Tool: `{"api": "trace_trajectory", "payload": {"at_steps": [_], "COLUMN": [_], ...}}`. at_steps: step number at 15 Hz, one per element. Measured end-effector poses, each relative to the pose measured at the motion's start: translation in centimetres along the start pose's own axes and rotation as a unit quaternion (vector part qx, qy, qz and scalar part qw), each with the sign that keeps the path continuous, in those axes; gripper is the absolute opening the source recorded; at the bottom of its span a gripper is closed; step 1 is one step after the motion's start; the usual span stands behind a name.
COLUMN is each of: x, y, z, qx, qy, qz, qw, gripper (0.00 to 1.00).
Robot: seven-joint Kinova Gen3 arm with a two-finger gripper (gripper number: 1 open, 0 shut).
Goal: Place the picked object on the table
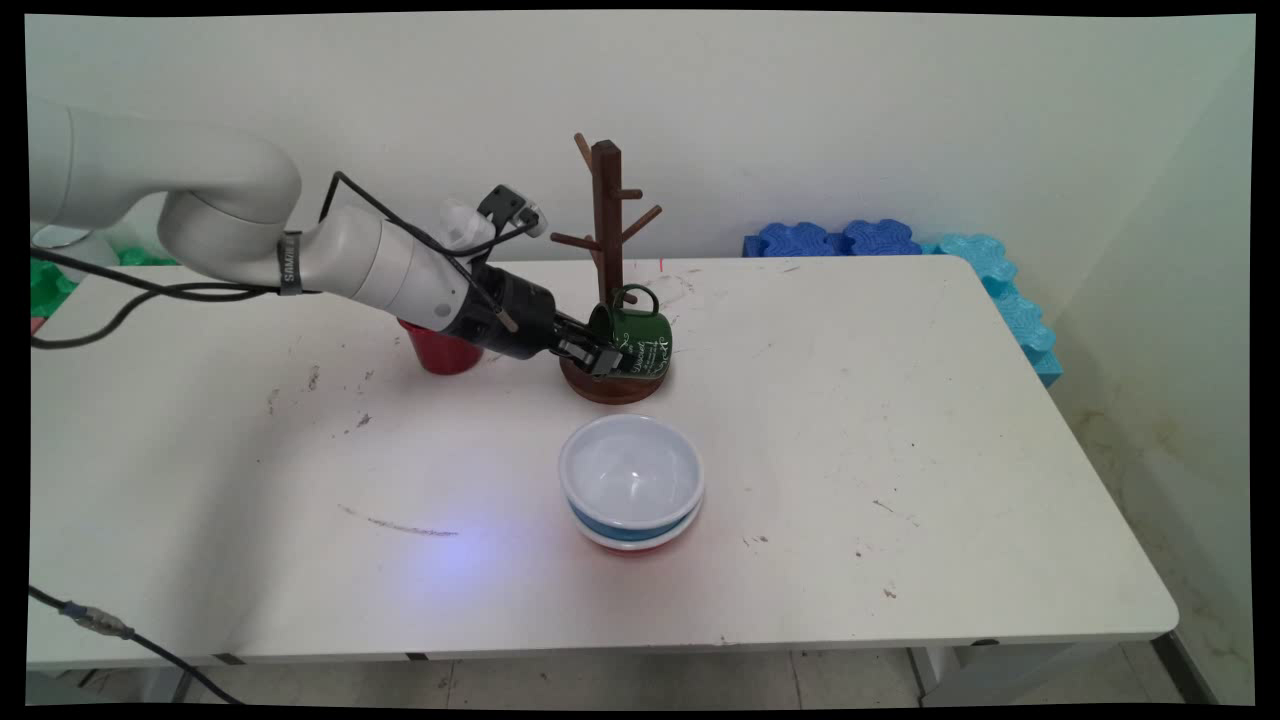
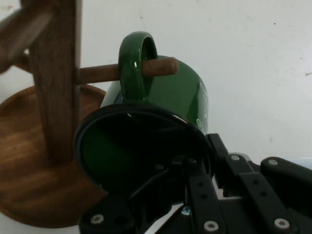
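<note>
A dark green mug with white lettering hangs by its handle on a low peg of the brown wooden mug tree, just above the tree's round base. My gripper comes in from the left and is shut on the mug's rim. In the hand view one finger is inside the green mug and the other outside its wall, with the gripper at the lower right of the mouth. The peg passes through the handle loop.
A red cup stands behind my wrist, left of the tree. A white and blue bowl, stacked on a white-rimmed one, sits just in front of the tree. Blue foam blocks line the table's far right edge.
</note>
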Motion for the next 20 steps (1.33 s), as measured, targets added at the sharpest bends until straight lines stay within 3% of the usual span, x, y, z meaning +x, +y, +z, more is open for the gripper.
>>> {"api": "trace_trajectory", "payload": {"at_steps": [12,20], "x": [1.3,2.1], "y": [2.8,3.9], "z": [-1.9,-4.9], "qx": [-0.032,-0.025], "qy": [0.001,-0.005], "qz": [0.023,0.043], "qw": [0.9992,0.9987], "gripper": [0.00,0.00]}}
